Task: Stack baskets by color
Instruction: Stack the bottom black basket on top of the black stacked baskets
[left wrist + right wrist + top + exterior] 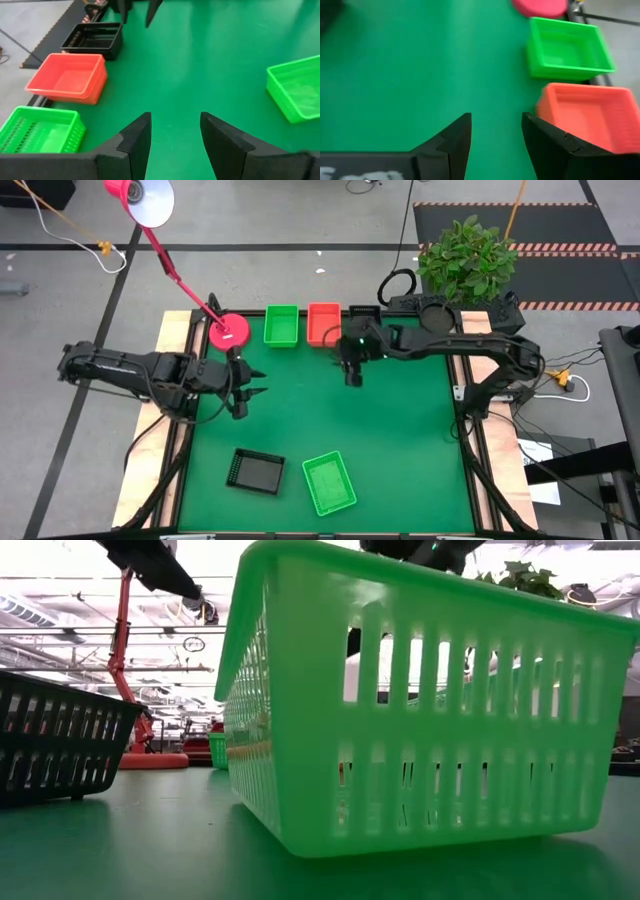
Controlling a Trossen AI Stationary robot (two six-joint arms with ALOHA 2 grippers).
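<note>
Two loose baskets, one green basket (329, 483) and one black basket (256, 470), lie well away from the open, empty right gripper (352, 377); orange-red stack (324, 324) sits just beside it. Left gripper (243, 388) waits open. Risk: a grasp on the thin mesh wall may slip.

Pink lamp base (229, 332) on green mat (400, 440); potted plant (467, 260) beyond table

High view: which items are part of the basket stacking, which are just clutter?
Job:
- green stack
- red stack
- black stack
- loose black basket
- loose green basket

Clutter:
- pink lamp base
- plant
</note>
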